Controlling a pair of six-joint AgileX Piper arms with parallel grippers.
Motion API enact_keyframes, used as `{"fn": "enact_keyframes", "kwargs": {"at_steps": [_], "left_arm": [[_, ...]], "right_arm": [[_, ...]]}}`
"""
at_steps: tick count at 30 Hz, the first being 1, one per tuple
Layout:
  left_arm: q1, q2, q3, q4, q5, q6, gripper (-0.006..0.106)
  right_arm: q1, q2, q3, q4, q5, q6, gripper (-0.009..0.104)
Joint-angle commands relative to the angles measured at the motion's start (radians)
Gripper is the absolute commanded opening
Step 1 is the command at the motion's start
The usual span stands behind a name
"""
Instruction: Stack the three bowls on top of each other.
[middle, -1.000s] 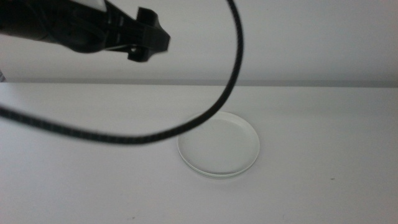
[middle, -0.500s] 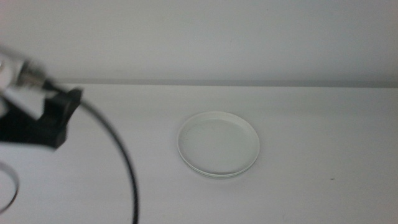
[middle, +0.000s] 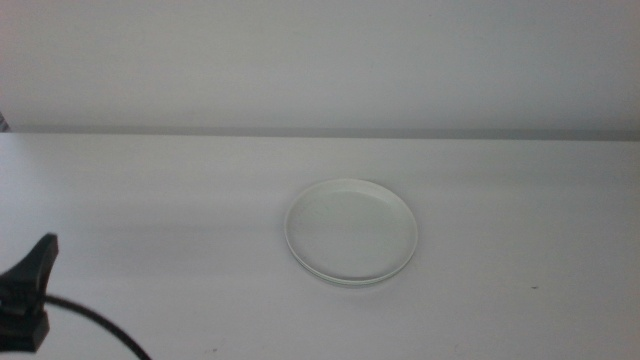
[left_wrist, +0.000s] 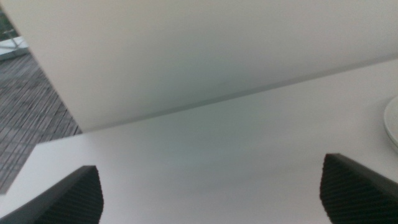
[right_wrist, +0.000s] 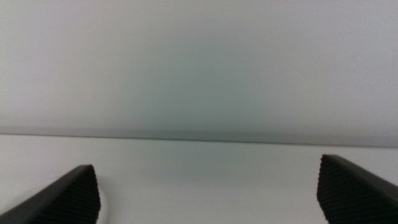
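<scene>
We see the stacked bowls (middle: 351, 232) on the table (middle: 520, 200), and both the left gripper (left_wrist: 211, 193) and the right gripper (right_wrist: 208, 193) have jaws wide apart, holding nothing.

My right gripper (right_wrist: 208, 193) shows its 2 dark, ribbed jaws rising at the 2 lower corners of my wrist view, set wide apart with nothing between them. Between and beyond them lies the bare white table (right_wrist: 205, 174), smooth and evenly lit. Past the table's far edge stands a plain pale wall (right_wrist: 199, 62), and a thin darker line runs straight across where the 2 surfaces meet.
</scene>
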Motion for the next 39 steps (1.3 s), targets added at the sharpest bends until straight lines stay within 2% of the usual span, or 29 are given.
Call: {"fn": "enact_keyframes", "kwargs": {"at_steps": [1, 3, 4, 7, 11, 22, 31, 37, 39], "left_arm": [[0.024, -0.057, 0.054, -0.043, -0.031, 0.0, 0.094], [0.044, -0.112, 0.098, -0.046, -0.033, 0.0, 0.094], [0.051, -0.135, 0.113, -0.046, -0.033, 0.0, 0.094], [0.072, -0.212, 0.158, -0.046, -0.033, 0.0, 0.094], [0.078, -0.293, 0.202, -0.046, -0.033, 0.0, 0.094], [0.078, -0.428, 0.276, -0.046, -0.039, 0.0, 0.094], [0.078, -0.428, 0.303, -0.044, -0.061, 0.0, 0.094], [0.078, -0.426, 0.303, -0.042, -0.061, 0.0, 0.094], [0.078, -0.426, 0.303, -0.042, -0.061, 0.0, 0.094]], "right_arm": [[-0.002, -0.031, 0.066, -0.089, -0.099, -0.01, 0.093], [-0.002, -0.077, 0.172, -0.171, -0.228, -0.01, 0.093], [-0.002, -0.098, 0.217, -0.185, -0.274, -0.01, 0.093], [-0.002, -0.203, 0.367, -0.181, -0.396, -0.01, 0.093], [-0.002, -0.36, 0.563, -0.181, -0.463, -0.008, 0.093], [-0.004, -0.705, 0.904, -0.187, -0.494, -0.008, 0.093], [-0.004, -0.695, 0.907, -0.195, -0.454, -0.008, 0.093], [-0.004, -0.695, 0.907, -0.13, -0.454, -0.008, 0.093], [-0.004, -0.695, 0.907, -0.128, -0.454, -0.008, 0.093]]}}
